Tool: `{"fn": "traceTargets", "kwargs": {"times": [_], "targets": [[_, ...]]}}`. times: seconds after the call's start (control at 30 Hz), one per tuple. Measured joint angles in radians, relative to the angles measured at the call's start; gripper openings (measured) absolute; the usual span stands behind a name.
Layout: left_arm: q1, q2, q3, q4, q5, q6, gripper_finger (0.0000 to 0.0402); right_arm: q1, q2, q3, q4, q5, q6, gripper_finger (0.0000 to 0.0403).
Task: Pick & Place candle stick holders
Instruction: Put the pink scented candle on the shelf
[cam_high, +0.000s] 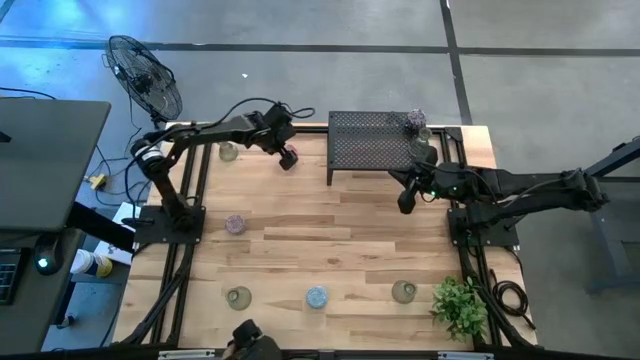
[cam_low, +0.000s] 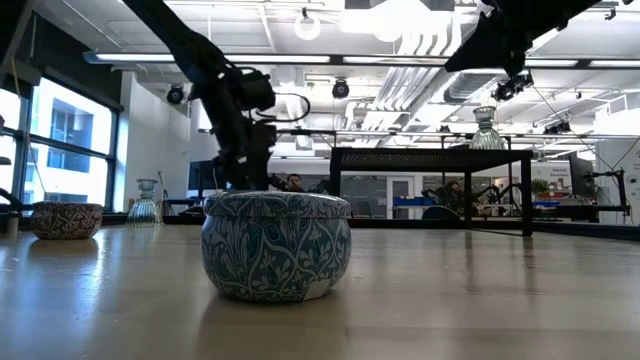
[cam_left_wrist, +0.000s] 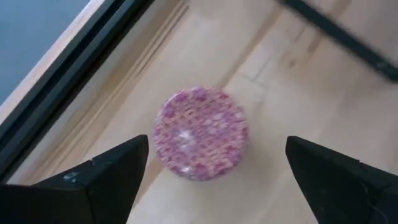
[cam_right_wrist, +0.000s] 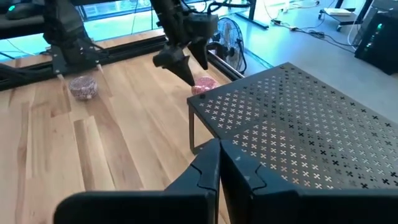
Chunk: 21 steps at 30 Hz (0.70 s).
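A pink patterned candle holder (cam_left_wrist: 200, 132) stands on the wooden table near the far edge, next to the black rack's left end; it also shows in the right wrist view (cam_right_wrist: 204, 83). My left gripper (cam_left_wrist: 217, 142) hangs open above it, one finger on each side, touching nothing; in the high view my left gripper (cam_high: 288, 157) hides the holder. My right gripper (cam_right_wrist: 221, 163) is shut and empty, in front of the rack's right part (cam_high: 407, 200). Other holders stand about the table: olive (cam_high: 228, 152), purple (cam_high: 235, 223), blue (cam_high: 316, 297).
A black perforated rack (cam_high: 372, 145) stands at the far edge and bears a purple holder (cam_high: 417, 120) and a clear one (cam_high: 426, 143). Olive holders (cam_high: 238, 297) (cam_high: 403, 291) stand near the front. A green plant (cam_high: 460, 305) stands at the front right. A fan (cam_high: 145, 75) is off the table.
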<state>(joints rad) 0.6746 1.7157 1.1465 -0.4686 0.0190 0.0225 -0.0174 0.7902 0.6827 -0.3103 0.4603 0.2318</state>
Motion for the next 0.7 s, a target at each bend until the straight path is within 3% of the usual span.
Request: {"fn": "traceTargets", "kwargs": {"times": [0.17,0.57,0.7], "targets": [[0.016,0.032,0.000,0.026,-0.023,0.013,0.0376,0.000,0.000,0.000,0.000,-0.001,-0.007,0.0002],[0.039,0.107,0.000,0.066,0.088,0.057,0.0376,0.000,0.000,0.000,0.000,-0.003,-0.008,0.0001],[0.038,0.120,0.000,0.069,0.052,0.061,0.0376,0.000,0.000,0.000,0.000,-0.003,-0.008,0.0001]]}}
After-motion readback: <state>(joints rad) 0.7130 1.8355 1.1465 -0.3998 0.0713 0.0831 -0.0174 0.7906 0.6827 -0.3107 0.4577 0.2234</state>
